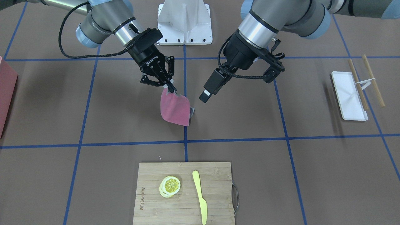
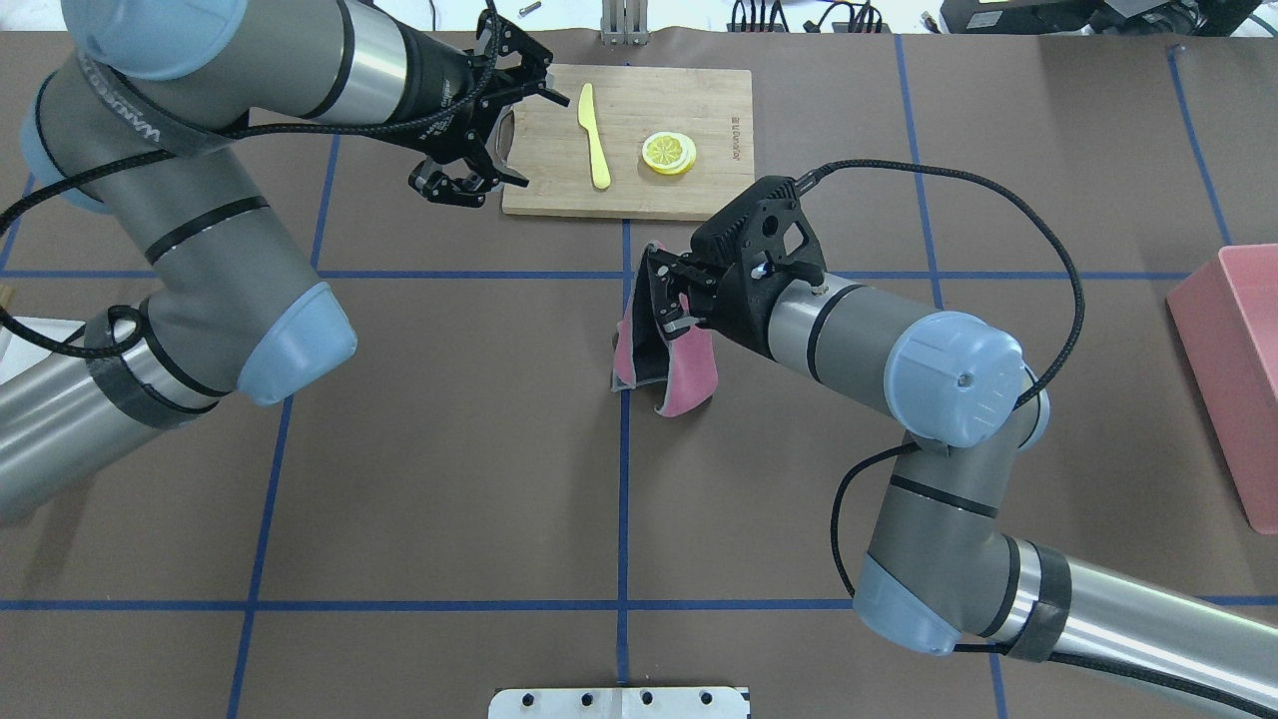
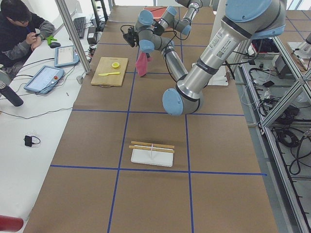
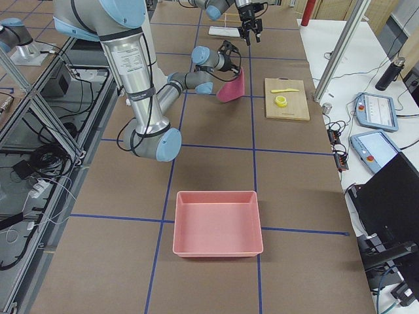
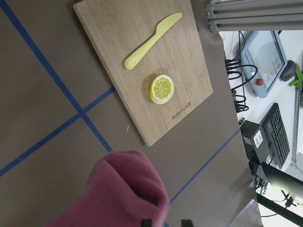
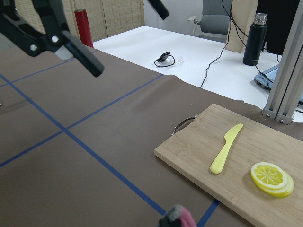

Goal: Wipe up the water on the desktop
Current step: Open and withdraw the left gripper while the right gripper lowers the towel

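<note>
**Overhead exterior.** The desktop [image 2: 449, 449], brown with blue tape lines, carries everything. The cutting board [image 2: 624, 110] lies on it at the edge far from the robot. A yellow knife [image 2: 594, 140] and lemon slices [image 2: 669, 153] lie on the board, apart from each other. The right gripper [image 2: 667, 305] is clamped on the upper edge of a pink cloth [image 2: 687, 379], near the board's robot-side edge. The left gripper [image 2: 514, 135] is raised at the board's handle end, jaws spread wide and holding nothing.

**Exterior front-facing.** The cloth hangs from the right gripper between the board and the robot base. Whether its lower corner touches the desktop cannot be told. A white tray [image 1: 347, 97] with chopsticks [image 1: 373, 81] across it sits well apart from the board, on the left arm's side.

**Exterior left, exterior right.** Both grippers appear small. The cloth shows beside the board, on the robot's side.

**Left wrist-mounted.** This view looks down on the board. The cloth sits just off one of its corners.

**Right wrist-mounted.** The board lies ahead. The left gripper's spread fingers hang high, off the board's handle end.
</note>
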You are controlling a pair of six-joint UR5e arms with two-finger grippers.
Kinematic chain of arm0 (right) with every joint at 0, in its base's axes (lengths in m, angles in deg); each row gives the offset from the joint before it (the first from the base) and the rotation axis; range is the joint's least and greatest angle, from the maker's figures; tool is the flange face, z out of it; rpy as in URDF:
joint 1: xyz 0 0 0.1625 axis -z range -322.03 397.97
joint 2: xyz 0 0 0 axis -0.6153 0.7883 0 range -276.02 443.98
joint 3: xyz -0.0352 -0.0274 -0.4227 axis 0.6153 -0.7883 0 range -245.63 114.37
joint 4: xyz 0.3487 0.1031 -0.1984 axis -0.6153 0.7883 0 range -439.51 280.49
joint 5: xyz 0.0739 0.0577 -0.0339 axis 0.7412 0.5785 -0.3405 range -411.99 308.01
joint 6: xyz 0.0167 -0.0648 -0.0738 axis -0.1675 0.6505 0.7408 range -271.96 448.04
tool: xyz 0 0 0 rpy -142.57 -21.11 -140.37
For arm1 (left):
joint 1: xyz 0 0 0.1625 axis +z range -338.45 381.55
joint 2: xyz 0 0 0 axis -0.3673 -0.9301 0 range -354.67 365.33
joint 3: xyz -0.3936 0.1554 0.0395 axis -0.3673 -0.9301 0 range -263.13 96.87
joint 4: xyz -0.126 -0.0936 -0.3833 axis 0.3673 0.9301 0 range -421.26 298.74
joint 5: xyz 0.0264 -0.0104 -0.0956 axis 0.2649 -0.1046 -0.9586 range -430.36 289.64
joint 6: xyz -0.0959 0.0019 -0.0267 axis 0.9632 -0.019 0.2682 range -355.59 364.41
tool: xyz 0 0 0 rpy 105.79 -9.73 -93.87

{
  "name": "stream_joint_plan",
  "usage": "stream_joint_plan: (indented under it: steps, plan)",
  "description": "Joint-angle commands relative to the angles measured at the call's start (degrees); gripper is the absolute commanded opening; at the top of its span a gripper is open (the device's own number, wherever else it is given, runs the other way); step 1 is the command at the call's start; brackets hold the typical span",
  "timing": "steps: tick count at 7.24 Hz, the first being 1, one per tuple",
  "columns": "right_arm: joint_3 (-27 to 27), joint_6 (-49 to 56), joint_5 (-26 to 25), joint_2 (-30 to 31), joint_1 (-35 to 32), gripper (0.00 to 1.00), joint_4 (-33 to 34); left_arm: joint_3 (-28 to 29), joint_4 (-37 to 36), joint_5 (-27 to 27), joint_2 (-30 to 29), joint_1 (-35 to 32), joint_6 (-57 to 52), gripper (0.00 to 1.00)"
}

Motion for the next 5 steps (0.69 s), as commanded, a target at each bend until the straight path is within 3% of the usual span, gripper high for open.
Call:
stream_joint_plan:
  steps: [1, 4, 5]
  plan:
    - [0.02, 0.09, 0.17, 0.01, -1.85, 0.00, 0.42, -0.44, -0.07, -0.42, 3.61, -3.06, -8.46, 0.99]
    - [0.11, 0.09, 4.29, 0.36, -7.91, 0.00, 7.78, -0.44, -0.16, -0.25, 9.40, -8.07, -33.54, 0.99]
    - [0.11, 0.09, 6.30, 0.45, -10.10, 0.00, 9.55, -1.31, -0.16, -0.25, 12.04, -11.05, -46.34, 0.99]
